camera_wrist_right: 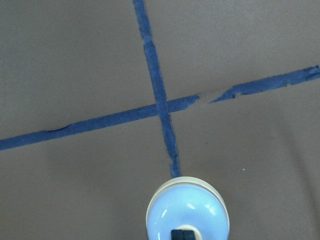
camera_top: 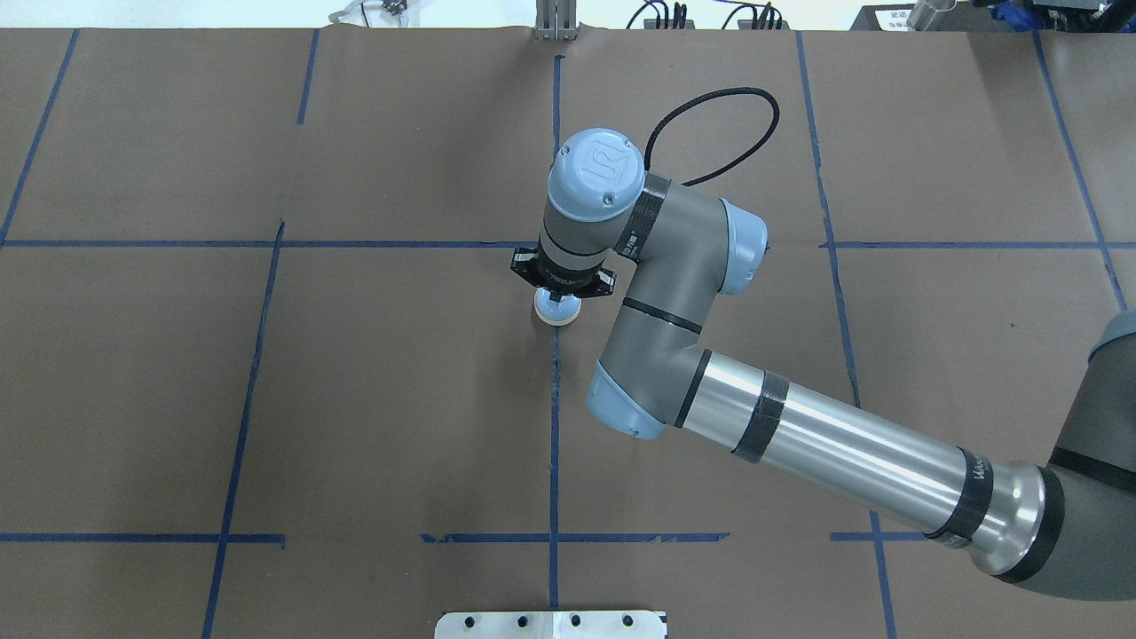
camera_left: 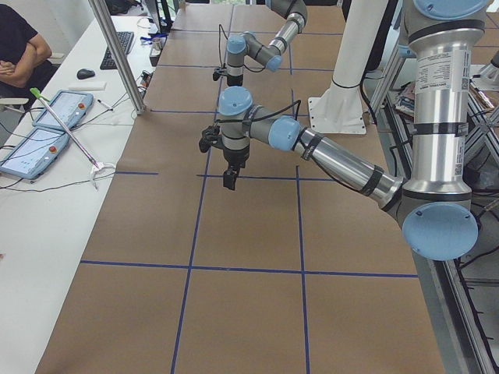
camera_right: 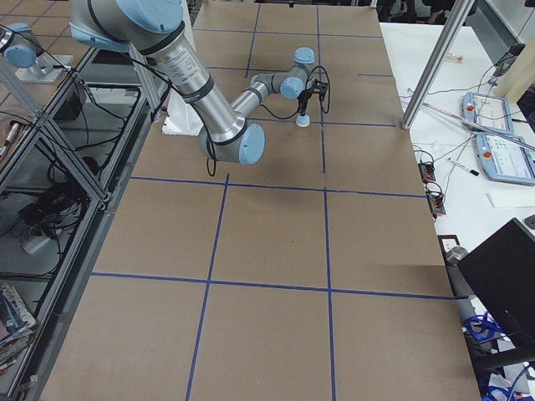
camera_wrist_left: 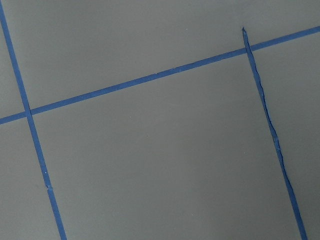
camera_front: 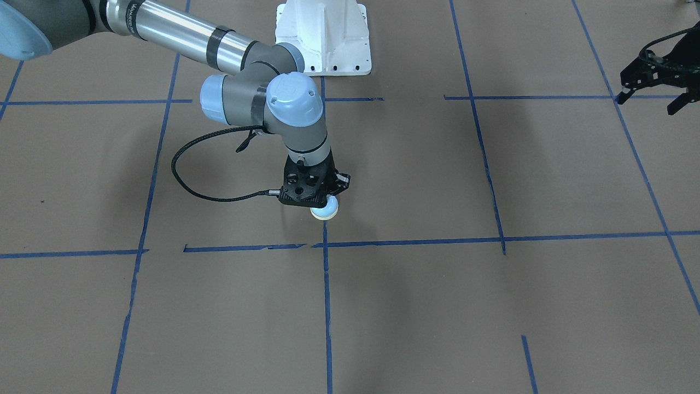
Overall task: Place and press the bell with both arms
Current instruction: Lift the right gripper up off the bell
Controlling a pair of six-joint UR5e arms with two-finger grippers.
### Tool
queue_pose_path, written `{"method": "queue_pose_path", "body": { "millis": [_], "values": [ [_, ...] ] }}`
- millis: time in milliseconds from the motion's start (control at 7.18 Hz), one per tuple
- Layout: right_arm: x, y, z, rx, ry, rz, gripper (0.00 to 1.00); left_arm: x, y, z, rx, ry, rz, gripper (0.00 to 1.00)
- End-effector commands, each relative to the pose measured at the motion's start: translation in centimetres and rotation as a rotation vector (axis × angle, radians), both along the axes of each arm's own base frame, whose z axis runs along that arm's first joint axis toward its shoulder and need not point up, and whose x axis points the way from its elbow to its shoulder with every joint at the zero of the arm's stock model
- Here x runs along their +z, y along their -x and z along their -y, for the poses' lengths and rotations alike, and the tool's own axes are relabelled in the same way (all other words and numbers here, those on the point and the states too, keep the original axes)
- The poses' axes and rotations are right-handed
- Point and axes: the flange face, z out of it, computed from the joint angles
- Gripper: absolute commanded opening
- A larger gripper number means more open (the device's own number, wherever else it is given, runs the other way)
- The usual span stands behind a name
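Brown-paper table (camera_front: 437, 317), blue tape grid (camera_front: 326, 306). One bell (camera_front: 326, 211). Right gripper (camera_wrist_right: 181, 234) pressed together, seemingly atop bell; left gripper (camera_front: 651, 101) spread, well apart from bell. We read "UR" on wrist cap (camera_top: 596, 169).

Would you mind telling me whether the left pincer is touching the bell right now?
Apart. The front-facing view shows the left pincer at the picture's edge, with a wide stretch of table between it and the bell.
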Motion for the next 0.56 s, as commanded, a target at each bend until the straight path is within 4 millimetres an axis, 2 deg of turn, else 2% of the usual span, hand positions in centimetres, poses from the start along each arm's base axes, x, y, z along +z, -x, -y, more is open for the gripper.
{"method": "queue_pose_path", "body": {
  "millis": [0, 139, 279, 418],
  "values": [
    [-0.6, -0.3, -0.2, -0.001, -0.007, 0.011, 0.00, 0.0, 0.0, 0.0, -0.001, 0.001, 0.000, 1.00],
    [-2.1, -3.7, 1.0, 0.024, -0.018, 0.042, 0.00, 0.0, 0.0, 0.0, -0.001, 0.001, 0.000, 1.00],
    [-1.8, -10.5, 0.3, 0.030, 0.004, 0.069, 0.00, 0.0, 0.0, 0.0, 0.000, 0.000, 0.000, 1.00],
    [-0.2, -17.8, -0.4, 0.043, 0.014, 0.112, 0.02, 0.1, 0.0, 0.0, 0.000, 0.003, 0.001, 1.00]
  ]
}}
